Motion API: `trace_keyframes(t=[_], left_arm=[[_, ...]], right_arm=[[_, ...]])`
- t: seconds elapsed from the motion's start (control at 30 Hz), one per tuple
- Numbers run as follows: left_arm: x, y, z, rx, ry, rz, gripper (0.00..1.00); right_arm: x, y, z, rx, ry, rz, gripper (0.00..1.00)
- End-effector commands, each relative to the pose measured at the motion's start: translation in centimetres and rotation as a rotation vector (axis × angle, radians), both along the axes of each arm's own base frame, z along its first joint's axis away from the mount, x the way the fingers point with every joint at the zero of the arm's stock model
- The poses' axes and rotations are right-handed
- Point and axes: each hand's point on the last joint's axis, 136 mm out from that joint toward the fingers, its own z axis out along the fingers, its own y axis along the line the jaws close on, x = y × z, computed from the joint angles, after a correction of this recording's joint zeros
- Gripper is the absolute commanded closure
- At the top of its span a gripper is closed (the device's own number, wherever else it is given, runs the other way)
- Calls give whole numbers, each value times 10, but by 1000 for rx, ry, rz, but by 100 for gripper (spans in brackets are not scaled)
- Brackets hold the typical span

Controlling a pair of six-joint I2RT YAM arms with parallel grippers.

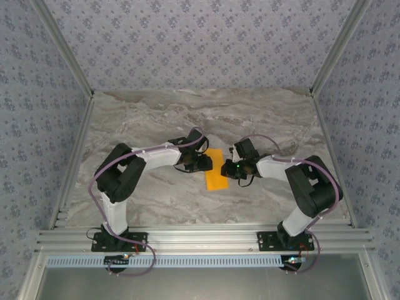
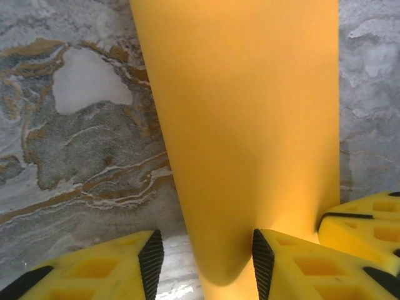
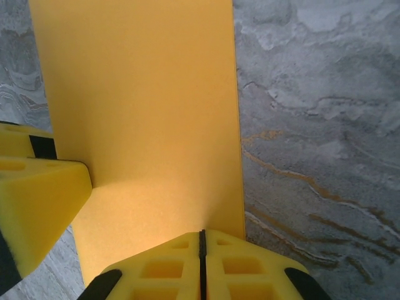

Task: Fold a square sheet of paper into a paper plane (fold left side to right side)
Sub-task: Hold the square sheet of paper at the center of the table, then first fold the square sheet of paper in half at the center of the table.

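two arms are standing at the near edge of the one marble table (image 1: 156, 112), the left arm (image 1: 134, 165) and the right arm (image 1: 306, 181). both are bending inward toward the middle.

the two grippers are facing each other there, with one square sheet of paper (image 1: 215, 170) lying flat on the table between them. the sheet is orange-yellow and is looking like a long narrow strip, a little tilted.

the left gripper (image 1: 201, 164) is standing partly open. in its wrist view its two fingers (image 2: 94, 272) are apart, and a rounded long edge of the sheet is lying in the gap between them. i cannot tell if the pads are touching the paper.

the right gripper (image 1: 232, 169) is fully closed. in its wrist view its two fingers (image 3: 169, 262) are pressing together with only a thin line between them, low over the sheet near its other long edge. i cannot tell if paper is caught in that line.

behind the sheet the table is running on to three patterned walls (image 1: 200, 37).
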Motion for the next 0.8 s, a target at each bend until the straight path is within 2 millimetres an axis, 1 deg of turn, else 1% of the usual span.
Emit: trace_keyframes(t=[0.0, 0.13, 0.23, 0.27, 0.37, 0.47, 0.53, 0.63, 0.77], left_arm=[[7, 6, 31, 0, -96, 4, 51], [7, 9, 61, -50, -163, 7, 46], [4, 0, 78, -131, -183, -18, 46], [2, -4, 80, -159, -180, -26, 47], [-5, -25, 84, -271, -148, -84, 57], [-7, -42, 76, -326, -110, -114, 67], [-5, -46, 67, -323, -90, -115, 68], [-4, -45, 49, -291, -67, -110, 69], [-4, -38, 27, -233, -44, -99, 69]], right_arm=[[-24, -27, -36, -161, 114, -16, 90], [-26, -28, -40, -168, 128, -17, 90], [-26, -28, -40, -169, 129, -13, 90], [-26, -28, -41, -169, 130, -14, 90], [-26, -28, -40, -170, 130, -13, 90], [-26, -27, -39, -173, 129, -7, 90], [-26, -27, -39, -179, 129, -5, 90], [-28, -27, -40, -186, 133, -1, 90], [-28, -27, -39, -196, 131, 5, 90]])
